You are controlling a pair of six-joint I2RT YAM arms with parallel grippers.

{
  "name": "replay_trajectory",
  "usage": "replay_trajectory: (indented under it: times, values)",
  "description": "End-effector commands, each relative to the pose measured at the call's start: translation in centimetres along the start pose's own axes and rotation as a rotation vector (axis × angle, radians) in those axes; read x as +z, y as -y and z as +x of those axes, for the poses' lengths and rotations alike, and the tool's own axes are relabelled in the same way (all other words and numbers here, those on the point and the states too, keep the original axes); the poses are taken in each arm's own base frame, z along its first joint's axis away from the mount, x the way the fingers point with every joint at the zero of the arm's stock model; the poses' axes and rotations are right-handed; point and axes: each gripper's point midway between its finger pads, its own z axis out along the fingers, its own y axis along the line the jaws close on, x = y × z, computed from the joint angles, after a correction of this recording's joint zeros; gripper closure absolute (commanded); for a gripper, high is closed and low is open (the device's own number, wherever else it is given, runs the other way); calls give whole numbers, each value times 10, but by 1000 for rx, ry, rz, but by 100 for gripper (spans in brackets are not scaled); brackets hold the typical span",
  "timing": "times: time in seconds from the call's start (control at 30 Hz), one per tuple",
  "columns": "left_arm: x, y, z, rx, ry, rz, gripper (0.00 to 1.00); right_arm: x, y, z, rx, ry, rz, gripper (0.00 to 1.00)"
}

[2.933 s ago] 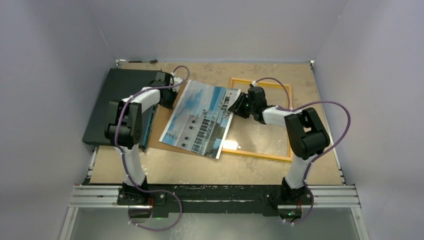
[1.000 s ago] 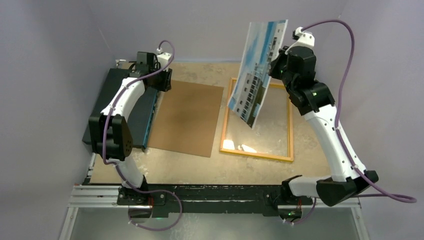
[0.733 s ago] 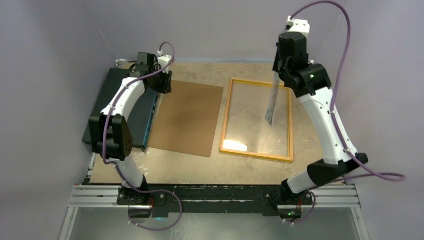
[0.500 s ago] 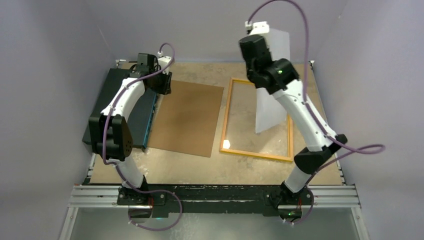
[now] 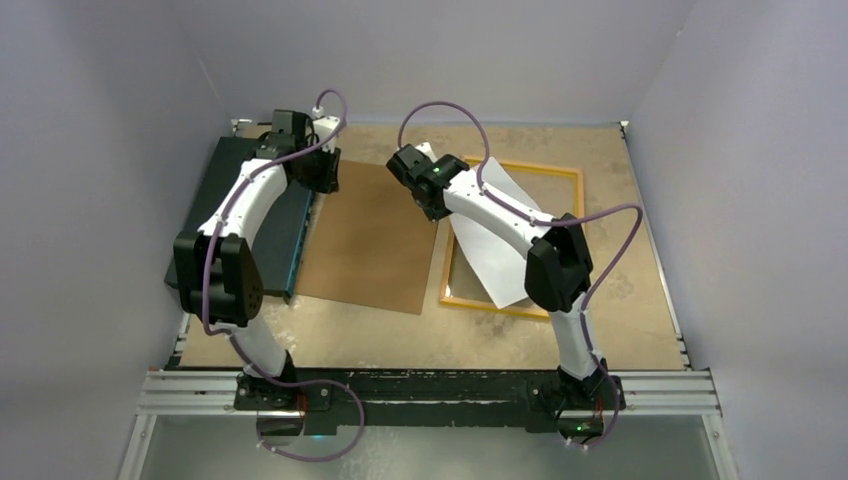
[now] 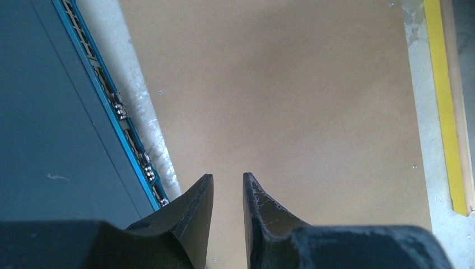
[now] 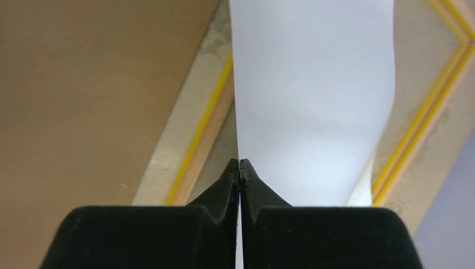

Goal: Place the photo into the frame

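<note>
- Right fingers (image 7: 249, 188) pinch the photo (image 5: 495, 250) at its far end, white back up.
- The photo lies crooked over the frame (image 5: 545, 166), poking past its near side.
- Left fingers (image 6: 196, 207), a bit apart, hold nothing over the brown board (image 5: 375, 235).

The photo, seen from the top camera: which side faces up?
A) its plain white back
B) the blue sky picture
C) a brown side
A: from above the photo shows only plain white, pinched at one edge by the right gripper over the frame.
</note>
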Motion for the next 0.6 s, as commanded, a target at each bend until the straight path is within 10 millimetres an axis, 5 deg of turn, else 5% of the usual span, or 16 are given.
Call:
replay_trajectory:
  times: [0.0,0.2,0.3,0.4,0.57]
  values:
    - [-20,-2,-8,14,47,-20,75,-15,-32,-21,122,77,-210,100]
    - [-15,1,3,8,25,-4,71,-14,-72,-45,260,141,-395,76]
    - [-12,5,9,-2,15,22,69,-14,-73,-59,350,164,-441,41]
    - [-5,18,16,-33,2,96,67,-17,-67,-71,425,177,-507,21]
    - [15,48,29,-57,-48,222,65,-23,-17,-85,556,262,-562,17]
